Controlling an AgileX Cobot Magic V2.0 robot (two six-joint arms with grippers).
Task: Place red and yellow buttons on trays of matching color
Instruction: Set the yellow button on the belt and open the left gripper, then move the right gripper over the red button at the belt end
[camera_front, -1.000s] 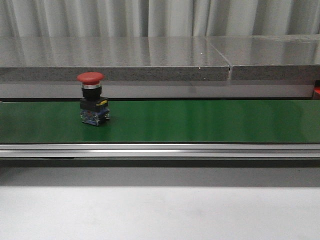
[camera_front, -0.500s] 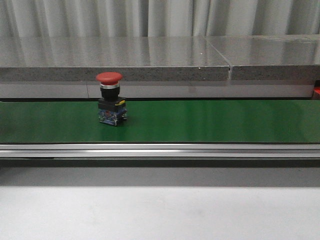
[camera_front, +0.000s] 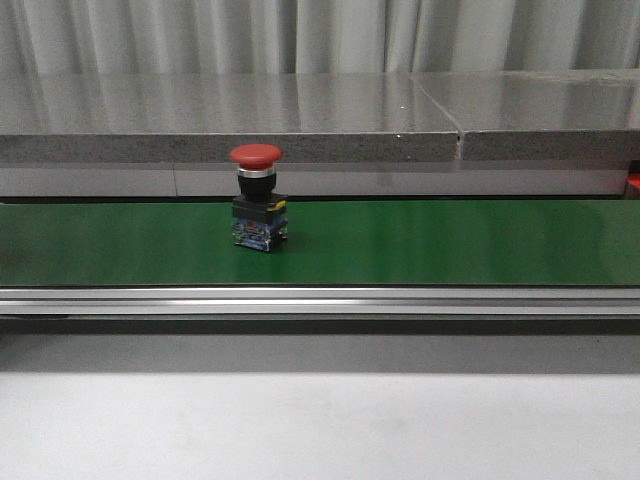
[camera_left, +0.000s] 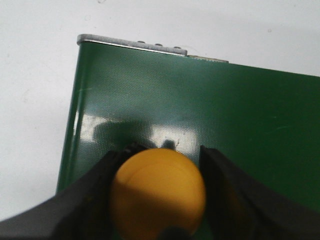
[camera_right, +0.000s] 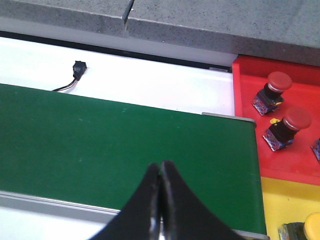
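Note:
A red button with a black and blue base stands upright on the green belt, left of the middle in the front view. No gripper shows in that view. My left gripper is half open around a yellow button above the belt's end. My right gripper is shut and empty over the belt's other end. Beside it lies the red tray with two red buttons. The yellow tray holds a yellow button at the frame's corner.
A grey stone ledge runs behind the belt, and an aluminium rail runs along its front. A small black plug with wires lies on the white surface behind the belt.
The red button has travelled to the right along the belt, from the far left toward the middle, staying upright.

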